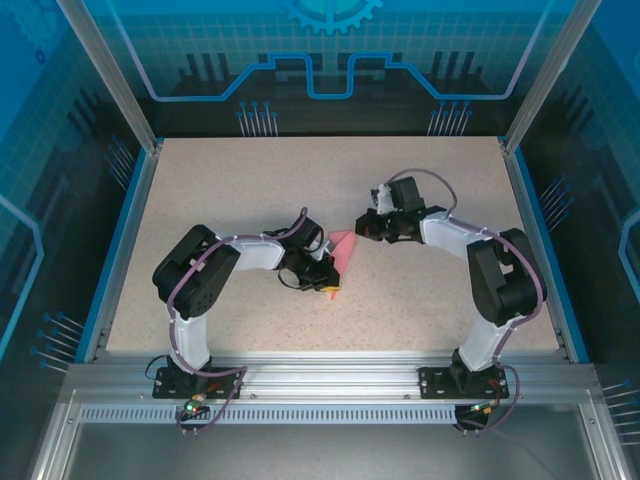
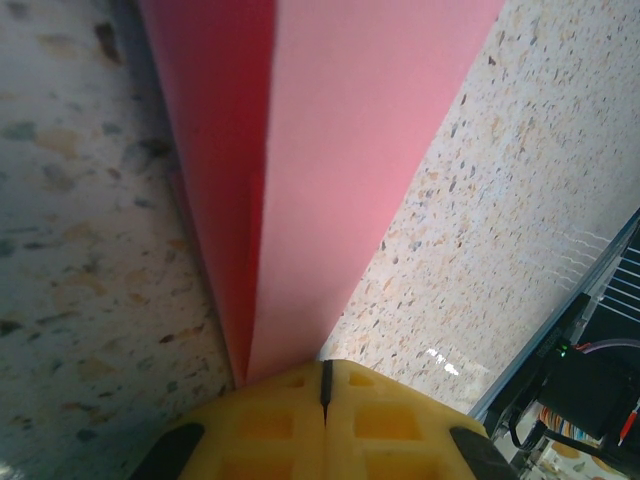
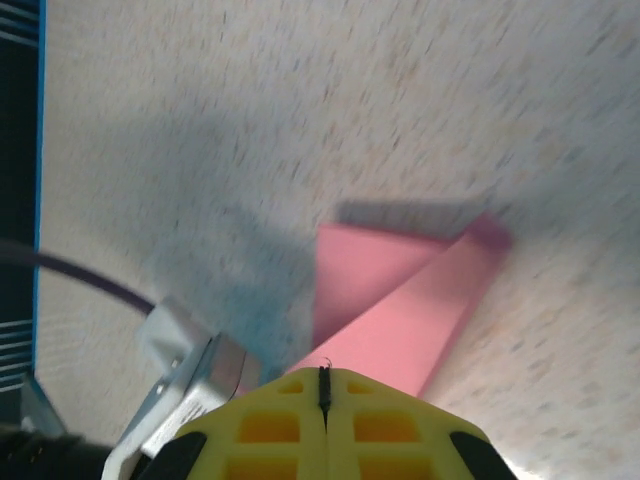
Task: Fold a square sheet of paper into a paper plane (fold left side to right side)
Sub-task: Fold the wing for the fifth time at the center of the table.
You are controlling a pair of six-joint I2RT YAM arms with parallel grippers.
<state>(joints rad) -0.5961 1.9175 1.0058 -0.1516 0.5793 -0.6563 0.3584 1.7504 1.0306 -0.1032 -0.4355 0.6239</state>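
The folded salmon-pink paper (image 1: 343, 246) lies at the middle of the speckled tabletop (image 1: 250, 190), a narrow layered wedge. The left pincer (image 1: 332, 288) meets its near end, yellow jaws closed. The right pincer (image 1: 362, 228) sits at its far end, also closed. Whether either pinches the paper, I cannot tell.

Top view: we look down from above and behind the arms (image 1: 200, 280) over the whole surface (image 1: 250, 200). Wrist views: we look along the left end effector (image 2: 325, 395) and right end effector (image 3: 323, 390), close to the surface; all share the paper (image 1: 343, 248).
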